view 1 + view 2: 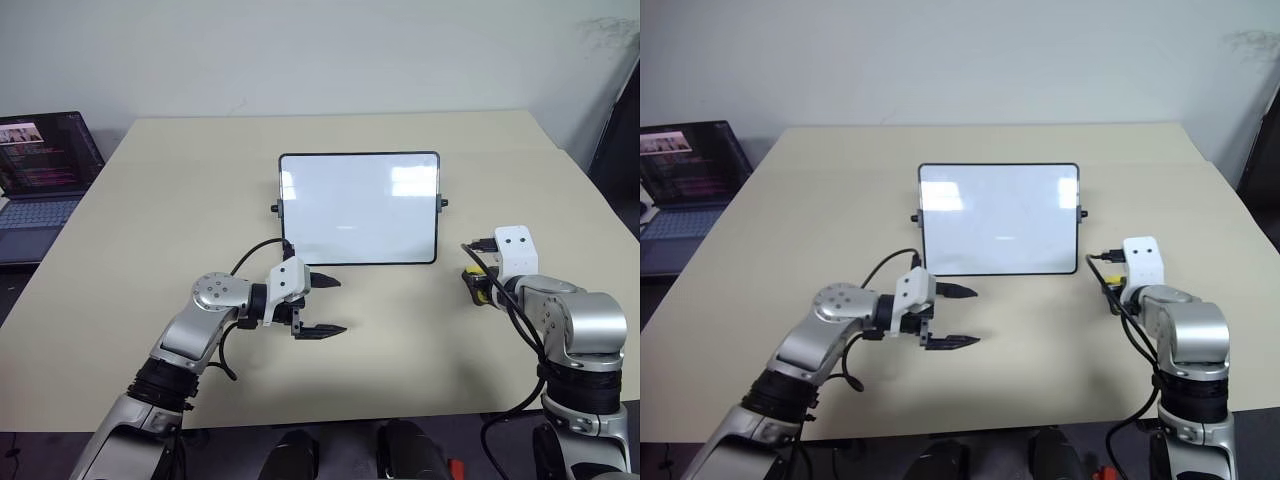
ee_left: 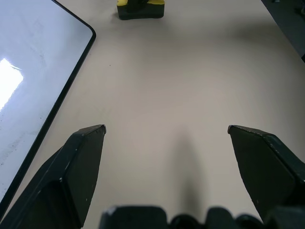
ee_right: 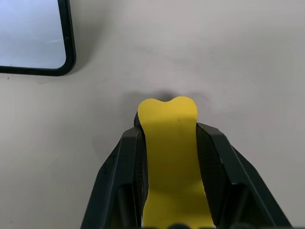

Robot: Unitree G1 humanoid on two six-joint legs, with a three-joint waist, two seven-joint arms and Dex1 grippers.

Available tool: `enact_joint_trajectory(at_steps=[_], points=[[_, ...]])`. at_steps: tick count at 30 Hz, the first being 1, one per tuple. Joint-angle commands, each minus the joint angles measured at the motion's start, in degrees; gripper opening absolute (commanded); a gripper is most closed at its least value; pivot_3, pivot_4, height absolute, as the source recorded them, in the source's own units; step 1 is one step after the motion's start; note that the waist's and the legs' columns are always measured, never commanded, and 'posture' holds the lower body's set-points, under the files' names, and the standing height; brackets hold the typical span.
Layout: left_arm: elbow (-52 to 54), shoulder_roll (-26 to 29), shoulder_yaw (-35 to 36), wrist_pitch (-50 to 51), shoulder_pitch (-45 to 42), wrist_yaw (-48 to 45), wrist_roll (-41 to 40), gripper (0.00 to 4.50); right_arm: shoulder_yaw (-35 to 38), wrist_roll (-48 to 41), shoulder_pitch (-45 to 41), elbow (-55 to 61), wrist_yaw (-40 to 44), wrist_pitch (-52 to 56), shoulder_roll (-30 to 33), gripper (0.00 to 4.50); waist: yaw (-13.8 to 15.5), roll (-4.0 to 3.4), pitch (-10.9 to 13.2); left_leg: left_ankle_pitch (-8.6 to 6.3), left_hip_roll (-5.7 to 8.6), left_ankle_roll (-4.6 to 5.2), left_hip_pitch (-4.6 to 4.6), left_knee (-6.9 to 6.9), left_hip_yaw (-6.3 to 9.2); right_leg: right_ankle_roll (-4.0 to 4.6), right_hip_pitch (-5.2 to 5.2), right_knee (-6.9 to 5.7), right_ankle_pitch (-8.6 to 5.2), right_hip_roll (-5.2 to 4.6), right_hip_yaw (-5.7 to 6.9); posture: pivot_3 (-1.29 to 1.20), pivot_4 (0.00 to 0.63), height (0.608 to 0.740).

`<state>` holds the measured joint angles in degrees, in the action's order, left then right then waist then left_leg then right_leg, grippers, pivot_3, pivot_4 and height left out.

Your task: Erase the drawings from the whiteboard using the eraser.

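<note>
The right pincer point(image 3: 167, 138) is closed tight on the yellow eraser point(image 3: 171, 157), which sits between its two fingers, low over the bench point(image 1: 160, 200) just to the right of the whiteboard point(image 1: 358, 208). The left pincer point(image 1: 322, 306) stands wide open and holds nothing, near the board's lower left corner. The board stands in the middle of the bench, and its surface looks clean.

A broad, matte beige rectangular tabletop point(image 1: 180, 200) stands before a plain pale wall point(image 1: 300, 50). Off its left edge sits an open dark grey laptop point(image 1: 40, 190), its screen lit with pink and purple text, its keyboard facing the tabletop's near side.
</note>
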<state>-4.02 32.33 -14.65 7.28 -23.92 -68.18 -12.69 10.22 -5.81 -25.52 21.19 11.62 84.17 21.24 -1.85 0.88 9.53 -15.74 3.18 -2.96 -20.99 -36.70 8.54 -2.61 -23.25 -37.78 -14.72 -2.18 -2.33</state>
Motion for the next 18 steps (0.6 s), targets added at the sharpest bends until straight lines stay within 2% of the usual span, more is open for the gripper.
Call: enact_joint_trajectory(at_steps=[1, 18], points=[[0.8, 0.4, 1.2, -0.7, -1.0, -0.1, -0.1, 4.5, 1.3, -0.4, -1.3, 0.6, -0.3, -1.3, 0.4, 1.71, 0.0, 0.0, 0.0, 0.0, 0.0, 0.0, 0.0, 0.0, 0.0, 0.0, 0.0, 0.0, 0.0, 0.0, 0.0, 0.0, 0.15, 0.74], [1.3, 0.2, 1.1, -0.3, -1.3, 0.3, 0.0, 4.5, 1.0, -0.9, -2.4, 0.8, -0.1, -0.7, 0.7, 1.71, 0.0, 0.0, 0.0, 0.0, 0.0, 0.0, 0.0, 0.0, 0.0, 0.0, 0.0, 0.0, 0.0, 0.0, 0.0, 0.0, 0.15, 0.74]])
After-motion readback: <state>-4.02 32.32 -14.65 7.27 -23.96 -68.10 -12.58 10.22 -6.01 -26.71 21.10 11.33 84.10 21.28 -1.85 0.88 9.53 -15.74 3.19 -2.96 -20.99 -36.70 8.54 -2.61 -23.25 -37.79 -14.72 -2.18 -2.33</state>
